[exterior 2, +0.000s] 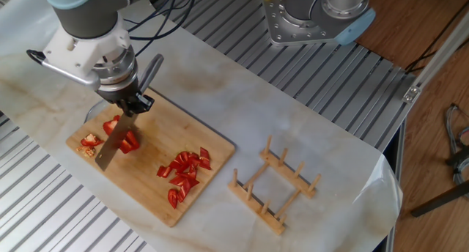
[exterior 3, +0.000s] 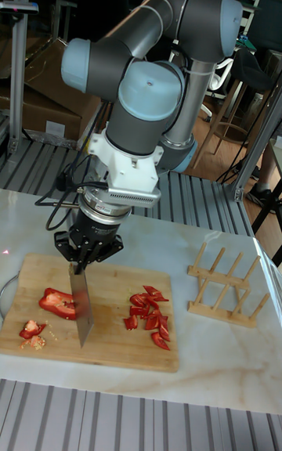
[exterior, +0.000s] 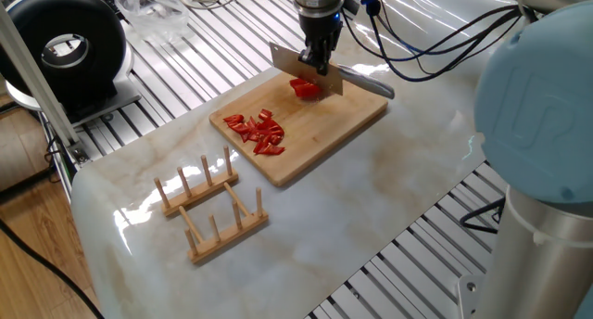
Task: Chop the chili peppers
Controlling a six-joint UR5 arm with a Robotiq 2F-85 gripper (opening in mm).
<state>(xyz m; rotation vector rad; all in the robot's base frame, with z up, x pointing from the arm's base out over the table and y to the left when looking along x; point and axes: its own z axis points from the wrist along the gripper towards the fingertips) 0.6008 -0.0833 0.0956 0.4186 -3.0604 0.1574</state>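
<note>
Red chili peppers [exterior 2: 183, 173] on tan wood board [exterior 2: 212, 151], grey knife [exterior 3: 81, 304], white marbled table [exterior: 371, 198].

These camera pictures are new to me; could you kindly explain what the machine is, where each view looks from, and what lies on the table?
It is a single robot arm whose gripper has its jaws shut on a knife, blade pointing down. Two pictures look at the table from opposite sides; the tall one faces the arm head-on. On the white table lies a wooden cutting board. The blade stands beside a large red chili piece; a heap of chopped chili bits sits further along the board. A wooden rack stands off the board.
</note>
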